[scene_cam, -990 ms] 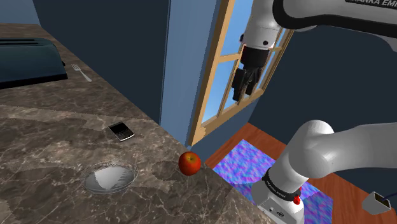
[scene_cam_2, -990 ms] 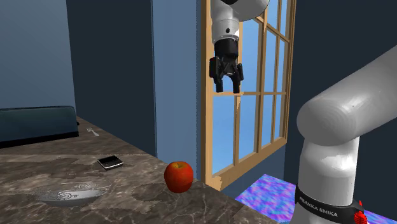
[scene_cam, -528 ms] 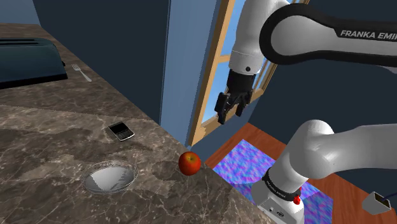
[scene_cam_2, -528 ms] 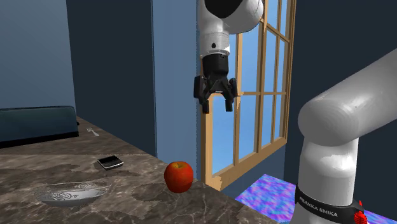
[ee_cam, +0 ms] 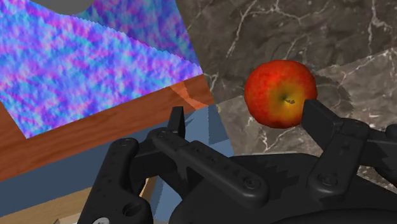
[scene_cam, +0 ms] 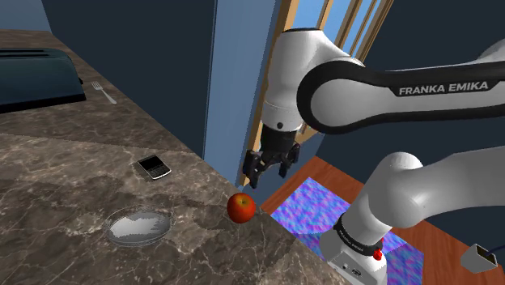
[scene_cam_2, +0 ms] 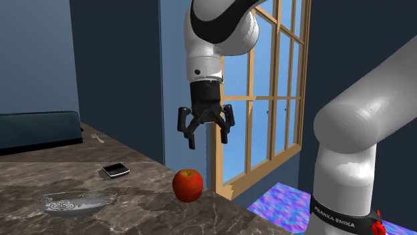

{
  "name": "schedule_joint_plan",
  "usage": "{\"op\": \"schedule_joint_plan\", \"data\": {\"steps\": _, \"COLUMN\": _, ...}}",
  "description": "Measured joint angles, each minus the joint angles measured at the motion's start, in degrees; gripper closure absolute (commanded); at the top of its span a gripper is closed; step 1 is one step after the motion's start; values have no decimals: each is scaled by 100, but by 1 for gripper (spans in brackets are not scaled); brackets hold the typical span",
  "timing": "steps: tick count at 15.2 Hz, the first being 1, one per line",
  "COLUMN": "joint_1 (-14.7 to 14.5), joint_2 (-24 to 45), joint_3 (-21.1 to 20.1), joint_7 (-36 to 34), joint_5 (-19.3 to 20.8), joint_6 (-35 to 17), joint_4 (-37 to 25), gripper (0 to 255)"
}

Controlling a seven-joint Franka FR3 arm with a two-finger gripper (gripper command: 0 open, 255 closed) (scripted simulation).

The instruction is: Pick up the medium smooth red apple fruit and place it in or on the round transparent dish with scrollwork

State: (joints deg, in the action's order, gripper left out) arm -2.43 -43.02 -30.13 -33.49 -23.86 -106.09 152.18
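You have a dark, brown-veined marble tabletop (scene_cam: 65, 162) running back to deep navy walls (scene_cam: 146, 48). Just past its edge you see a paler blue wall panel (scene_cam: 235, 81). Beside that is a wooden-framed window (scene_cam_2: 267, 133) of many panes, with bright blue sky behind it. Below the tabletop's edge lies a reddish wooden floor (scene_cam: 324, 174) with a purple-and-blue patterned rug (scene_cam: 311, 206). At the tabletop's far end sits a dark, boxy appliance (scene_cam: 32, 77), possibly a toaster.

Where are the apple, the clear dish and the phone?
apple (scene_cam: 241, 207), shoulder view, middle of its red skin
clear dish (scene_cam: 141, 227), shoulder view, its bare middle
phone (scene_cam: 153, 167), shoulder view, middle of its screen
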Motion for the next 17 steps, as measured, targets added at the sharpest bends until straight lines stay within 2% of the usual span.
{"op": "schedule_joint_plan", "data": {"steps": 4, "joint_1": 152, "joint_2": 738, "joint_3": -802, "joint_7": -810, "joint_5": -266, "joint_6": -746, "joint_4": -134, "gripper": 0}}
{"op": "schedule_joint_plan", "data": {"steps": 6, "joint_1": 210, "joint_2": 986, "joint_3": -1065, "joint_7": -1076, "joint_5": -323, "joint_6": -990, "joint_4": -186, "gripper": 0}}
{"op": "schedule_joint_plan", "data": {"steps": 12, "joint_1": 247, "joint_2": 1322, "joint_3": -1376, "joint_7": -1182, "joint_5": -439, "joint_6": -1576, "joint_4": 47, "gripper": 0}}
{"op": "schedule_joint_plan", "data": {"steps": 17, "joint_1": 249, "joint_2": 1387, "joint_3": -1432, "joint_7": -1182, "joint_5": -468, "joint_6": -1715, "joint_4": 120, "gripper": 0}}
